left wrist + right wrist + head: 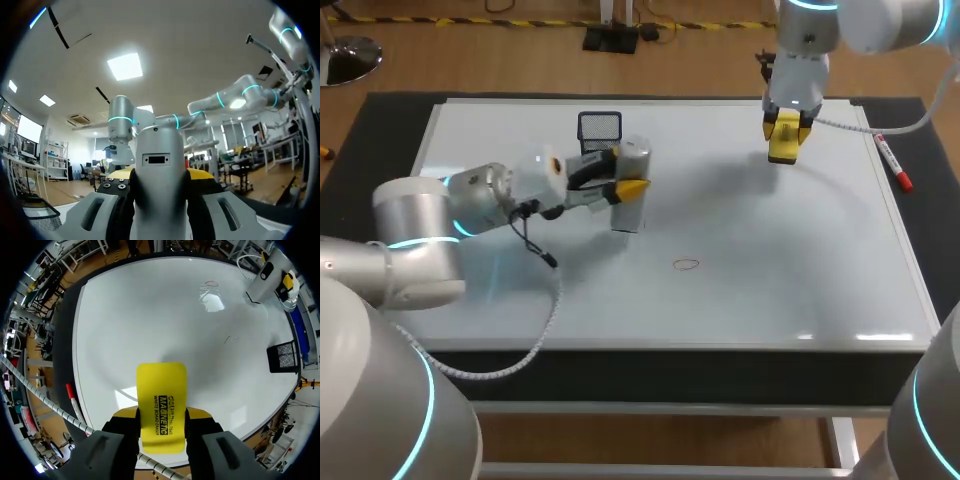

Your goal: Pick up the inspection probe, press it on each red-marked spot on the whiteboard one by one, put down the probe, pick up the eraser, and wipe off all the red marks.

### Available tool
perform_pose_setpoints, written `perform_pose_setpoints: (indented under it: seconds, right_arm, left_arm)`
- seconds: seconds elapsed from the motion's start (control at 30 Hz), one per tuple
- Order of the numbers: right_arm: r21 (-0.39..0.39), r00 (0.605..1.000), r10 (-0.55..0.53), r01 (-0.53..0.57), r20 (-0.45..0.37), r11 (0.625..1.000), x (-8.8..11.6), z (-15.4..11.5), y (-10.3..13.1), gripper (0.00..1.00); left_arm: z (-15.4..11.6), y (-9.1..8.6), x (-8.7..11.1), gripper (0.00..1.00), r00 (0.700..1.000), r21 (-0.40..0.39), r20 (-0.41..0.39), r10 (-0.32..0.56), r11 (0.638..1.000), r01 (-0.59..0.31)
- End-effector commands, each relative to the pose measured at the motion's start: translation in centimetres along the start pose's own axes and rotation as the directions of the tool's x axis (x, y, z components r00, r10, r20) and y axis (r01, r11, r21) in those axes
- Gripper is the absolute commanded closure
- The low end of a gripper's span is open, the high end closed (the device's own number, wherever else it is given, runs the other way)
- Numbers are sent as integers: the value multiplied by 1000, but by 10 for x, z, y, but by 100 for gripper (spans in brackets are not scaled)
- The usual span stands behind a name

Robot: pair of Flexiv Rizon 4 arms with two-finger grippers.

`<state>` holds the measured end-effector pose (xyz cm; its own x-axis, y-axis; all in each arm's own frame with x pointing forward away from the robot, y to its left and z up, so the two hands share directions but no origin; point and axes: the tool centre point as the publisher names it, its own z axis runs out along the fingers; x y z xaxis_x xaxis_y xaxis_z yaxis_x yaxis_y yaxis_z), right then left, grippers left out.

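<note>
The left hand (624, 172), lying sideways, clamps the upright grey metal inspection probe (634, 205) over the flat whiteboard (770, 280). The right hand (786, 138) points down, gripping the yellow rectangular eraser (161, 390). A red ring mark (687, 264) lies mid-board.

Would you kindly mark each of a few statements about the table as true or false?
1. The left gripper is shut on the probe. True.
2. The right gripper has nothing between its fingers. False: it is shut on the yellow eraser.
3. There is a red mark on the whiteboard. True.
4. The red marker lies in the middle of the whiteboard. False: it lies by the whiteboard's right edge.
</note>
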<state>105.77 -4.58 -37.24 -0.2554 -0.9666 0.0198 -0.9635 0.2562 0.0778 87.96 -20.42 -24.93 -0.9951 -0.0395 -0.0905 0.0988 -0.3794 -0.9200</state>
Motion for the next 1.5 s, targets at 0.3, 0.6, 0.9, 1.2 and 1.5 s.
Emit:
perform_pose_setpoints:
  seconds: [0.3, 0.6, 0.9, 1.2, 1.5]
  right_arm:
    - [-1, 1000, -2, 2, -3, 1000, 1, -1, -1, 100]
    - [-1, 1000, -2, 2, -3, 1000, 1, -1, -1, 100]
    - [-1, 1000, -2, 2, -3, 1000, 1, -1, -1, 100]
    - [-1, 1000, -2, 2, -3, 1000, 1, -1, -1, 100]
    - [-1, 1000, -2, 2, -3, 1000, 1, -1, -1, 100]
  left_arm:
    - [62, 31, 25, 100, 998, 38, -54, -36, 999, 38]
    - [73, 39, 43, 100, 995, 62, -68, -66, 996, 71]
    - [77, 55, 49, 100, 990, 36, -85, -110, 993, 113]
    - [81, 63, 52, 100, 987, 27, -100, -130, 991, 133]
    - [79, 73, 55, 100, 983, -18, -96, -154, 988, 153]
